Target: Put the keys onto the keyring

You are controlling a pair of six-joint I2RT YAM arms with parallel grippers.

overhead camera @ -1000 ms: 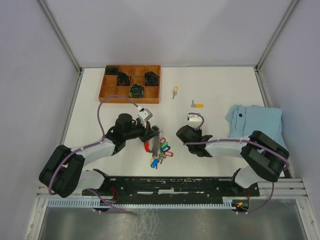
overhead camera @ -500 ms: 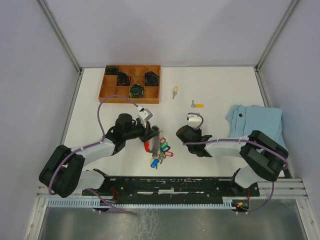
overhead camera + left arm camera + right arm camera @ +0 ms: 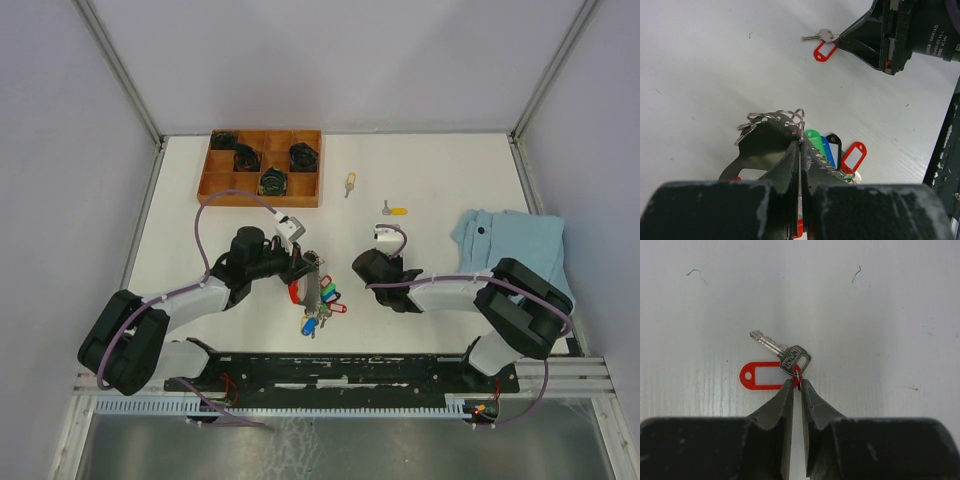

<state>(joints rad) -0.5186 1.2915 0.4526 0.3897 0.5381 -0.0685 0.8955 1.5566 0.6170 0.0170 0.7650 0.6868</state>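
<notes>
**A:** Where is the keyring (image 3: 316, 298) sitting?

**B:** Just below the middle of the overhead view, a little left of centre. The left gripper (image 3: 800, 142) is clamping it with both fingers pressed together on the grey metal band. In the left wrist view its wire loops are sticking out above the fingertips, and its tags (image 3: 852, 156) are fanning out to the lower right. I cannot tell whether the bunch is resting on the table (image 3: 450, 170) or hanging just above it.

**A:** And the other arm?

**B:** The right gripper (image 3: 799, 385) is pinching the small wire ring of the red-tagged key (image 3: 790, 357) with its tips nearly touching. That key is lying flat at the centre of the right wrist view, blade pointing to the upper left and red tag stretching left. In the left wrist view it is showing near the top, right of centre, apart from the keyring.

**A:** Any other keys?

**B:** A yellow-tagged key (image 3: 396, 211) is lying right of centre in the overhead view, with a further key (image 3: 349, 183) up and to its left. That one is lying near the wooden tray (image 3: 260, 202). A blue cloth (image 3: 510, 245) is lying at the right.
</notes>
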